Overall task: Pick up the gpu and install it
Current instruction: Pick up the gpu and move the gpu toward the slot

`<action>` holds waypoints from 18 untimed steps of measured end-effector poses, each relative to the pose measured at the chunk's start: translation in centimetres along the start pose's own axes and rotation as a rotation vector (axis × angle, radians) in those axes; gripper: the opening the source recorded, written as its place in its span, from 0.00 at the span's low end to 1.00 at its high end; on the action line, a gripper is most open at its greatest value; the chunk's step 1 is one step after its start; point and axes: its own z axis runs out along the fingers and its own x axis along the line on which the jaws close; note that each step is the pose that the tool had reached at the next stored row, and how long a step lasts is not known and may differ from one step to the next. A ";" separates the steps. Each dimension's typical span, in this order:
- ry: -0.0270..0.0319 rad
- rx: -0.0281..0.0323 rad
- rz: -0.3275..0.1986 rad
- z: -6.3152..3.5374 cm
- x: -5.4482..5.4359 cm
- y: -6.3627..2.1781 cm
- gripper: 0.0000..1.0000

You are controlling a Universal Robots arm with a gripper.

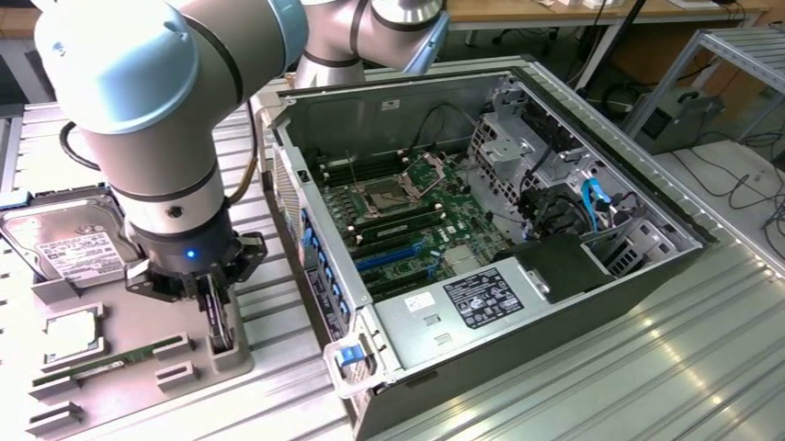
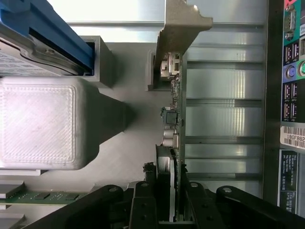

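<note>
gpu (image 2: 170, 117) upright on grey tray (image 1: 135, 312), clamped by gripper (image 2: 169, 193)

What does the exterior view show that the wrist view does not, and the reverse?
Exterior view: the arm and the open computer case with its motherboard. Wrist view: the metal bracket of the gpu and the ports on the computer's back panel. Both: the gripper at the gpu, which stands on edge in the tray, and a memory stick lying nearby.
</note>
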 end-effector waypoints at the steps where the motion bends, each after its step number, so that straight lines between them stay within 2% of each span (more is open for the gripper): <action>1: 0.0001 0.0001 0.000 0.00 0.0 0.00 0.27; 18: -0.0005 -0.0003 0.000 -0.09 -0.2 0.01 0.27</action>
